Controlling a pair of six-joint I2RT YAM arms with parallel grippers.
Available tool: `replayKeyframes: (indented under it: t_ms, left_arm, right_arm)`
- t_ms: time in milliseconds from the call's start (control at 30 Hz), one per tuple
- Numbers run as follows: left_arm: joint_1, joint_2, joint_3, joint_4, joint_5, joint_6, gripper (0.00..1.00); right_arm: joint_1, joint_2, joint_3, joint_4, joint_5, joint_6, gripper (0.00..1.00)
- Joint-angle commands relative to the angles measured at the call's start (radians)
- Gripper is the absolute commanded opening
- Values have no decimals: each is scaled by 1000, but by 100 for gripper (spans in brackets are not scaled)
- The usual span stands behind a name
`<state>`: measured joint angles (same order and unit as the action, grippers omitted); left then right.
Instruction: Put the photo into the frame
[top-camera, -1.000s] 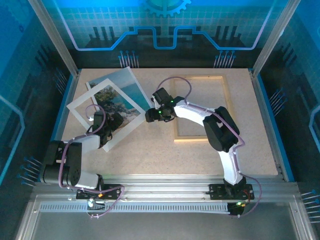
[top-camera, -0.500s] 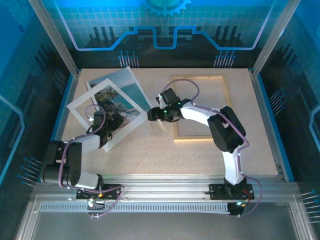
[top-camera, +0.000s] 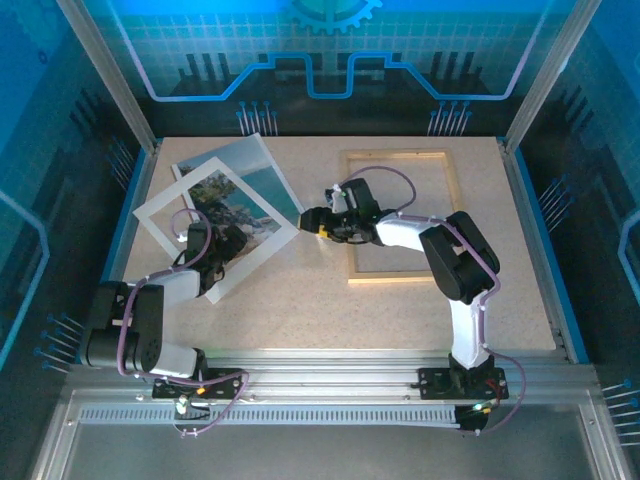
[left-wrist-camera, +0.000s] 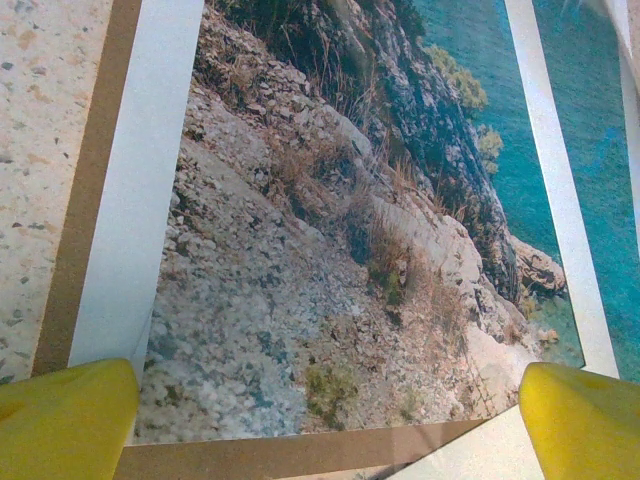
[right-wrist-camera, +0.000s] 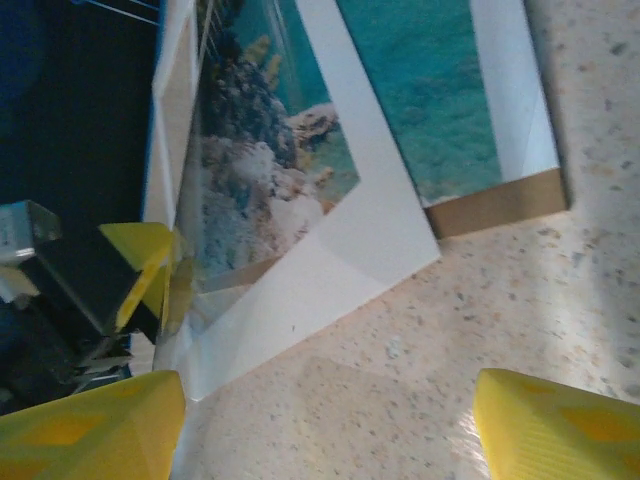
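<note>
Left jaws hang wide over the photo, which lies askew at the counter's far left. Right jaws hover beside its right corner and have widened, likely readying a pinch. The frame lies unfilled, far right.

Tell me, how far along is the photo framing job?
Barely started. Done: nothing yet; the frame lies empty on the right. In hand: both grippers are open, the left gripper above the photo, which lies at the left under a white mat, the right gripper near the mat's corner. Left: grasp the photo, carry it over, set it in the frame.
</note>
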<state>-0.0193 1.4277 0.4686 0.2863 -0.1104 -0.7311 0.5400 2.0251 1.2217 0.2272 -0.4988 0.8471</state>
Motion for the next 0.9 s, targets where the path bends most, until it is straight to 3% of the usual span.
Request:
replayKeyframes:
  t_ms: [0, 133, 333, 500, 867]
  left_arm:
    - [1, 49, 1, -37, 82, -11, 99]
    - [-2, 58, 10, -33, 106, 0, 99]
    - [-40, 97, 58, -21, 229, 10, 99]
    - [-118, 130, 104, -47, 201, 27, 99]
    - [-130, 201, 119, -90, 202, 24, 99]
  right_arm:
    - [-7, -50, -37, 158, -69, 66, 77]
    - [-18, -72, -60, 175, -69, 79, 75]
    - [-35, -98, -87, 156, -54, 68, 75]
    - [-66, -138, -128, 118, -19, 43, 74]
    - [-88, -149, -163, 123, -2, 60, 76]
